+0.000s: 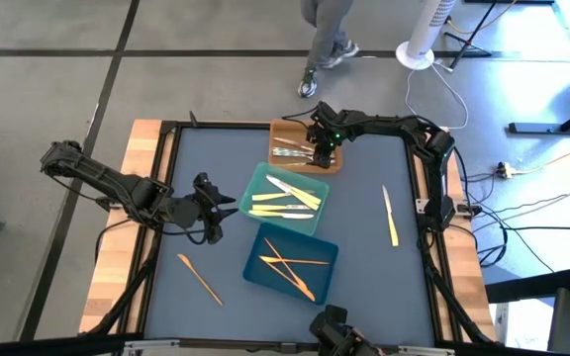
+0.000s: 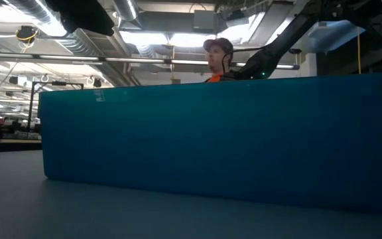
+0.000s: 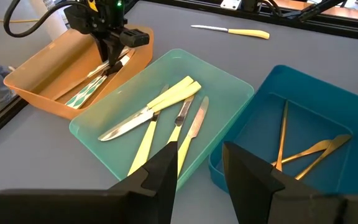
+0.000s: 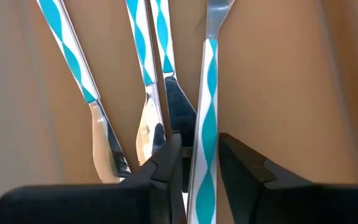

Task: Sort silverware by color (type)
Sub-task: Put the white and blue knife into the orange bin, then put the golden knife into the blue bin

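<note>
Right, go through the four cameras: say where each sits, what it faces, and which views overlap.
High view: overhead, straight down on the table; both arms show, left pincer open beside the rectangular teal-green plastic tray.
Low view: tabletop height, blocked by the rectangular dark blue plastic tray; an arm passes above.
Left wrist view: past its own fingers toward all three trays.
Right wrist view: down into the rectangular orange plastic tray, right pincer astride a teal-striped silver utensil.
Shared: the left wrist and high views both show the right pincer in the orange tray.

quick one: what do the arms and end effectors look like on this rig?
Both arms are dark, near-black jointed links with black cables alongside. The left end effector has two flat, matte-black wedge fingers; the right end effector has the same dark angular fingers. A green light glows on the right arm's wrist.
</note>
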